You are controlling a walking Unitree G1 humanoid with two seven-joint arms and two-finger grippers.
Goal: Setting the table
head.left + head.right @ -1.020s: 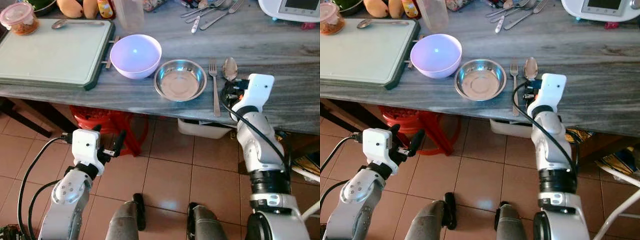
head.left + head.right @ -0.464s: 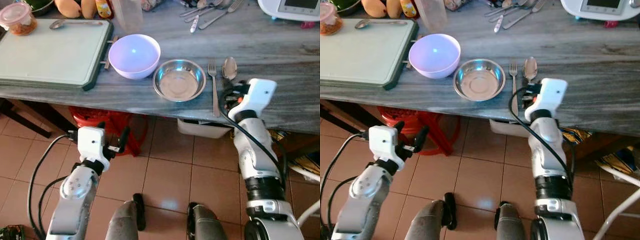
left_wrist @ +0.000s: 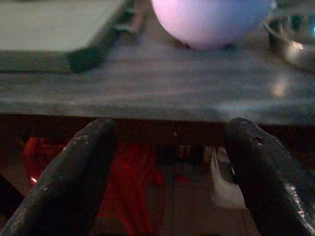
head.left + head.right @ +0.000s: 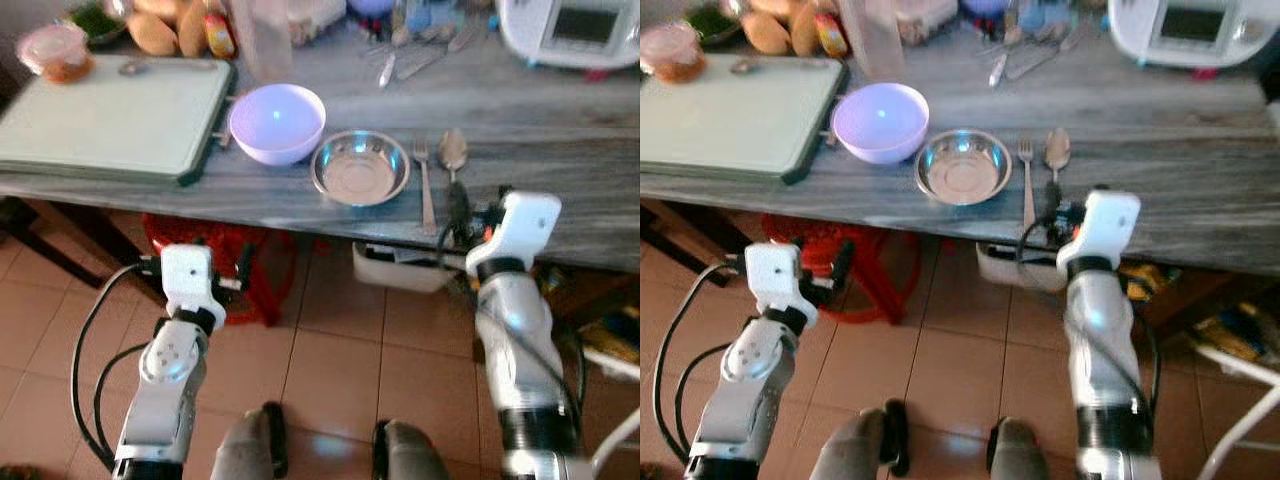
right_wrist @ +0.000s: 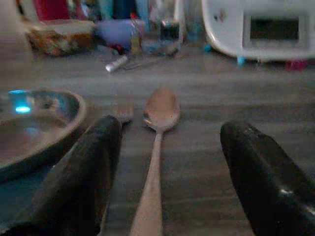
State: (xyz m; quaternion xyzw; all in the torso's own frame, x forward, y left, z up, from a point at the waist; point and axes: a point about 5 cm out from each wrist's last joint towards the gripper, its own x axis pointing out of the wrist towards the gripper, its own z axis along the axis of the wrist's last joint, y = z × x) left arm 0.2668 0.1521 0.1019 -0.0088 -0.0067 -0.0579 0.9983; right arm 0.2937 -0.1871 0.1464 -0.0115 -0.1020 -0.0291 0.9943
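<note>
On the grey table (image 4: 560, 200) a purple bowl (image 4: 277, 122) and a steel bowl (image 4: 360, 167) stand side by side near the front edge. A fork (image 4: 424, 180) and a spoon (image 4: 455, 160) lie just right of the steel bowl. My right gripper (image 4: 462, 215) hovers at the table's front edge, level with the spoon's handle end. In the right wrist view it (image 5: 170, 196) is open, with the spoon (image 5: 156, 142) lying between the fingers and the fork (image 5: 123, 113) beside it. My left gripper (image 4: 228, 277) hangs open and empty below the table edge.
A pale green cutting board (image 4: 110, 115) takes up the table's left. A white appliance (image 4: 565, 30) and loose cutlery (image 4: 420, 55) lie at the back, with a clear cup (image 4: 262, 40) and food items. Under the table are a red stool (image 4: 215, 250) and a white bin (image 4: 400, 270).
The whole view has shifted and blurred, so the camera moved. My right gripper has risen and shifted a little at the table's front edge. The left arm has risen slightly.
</note>
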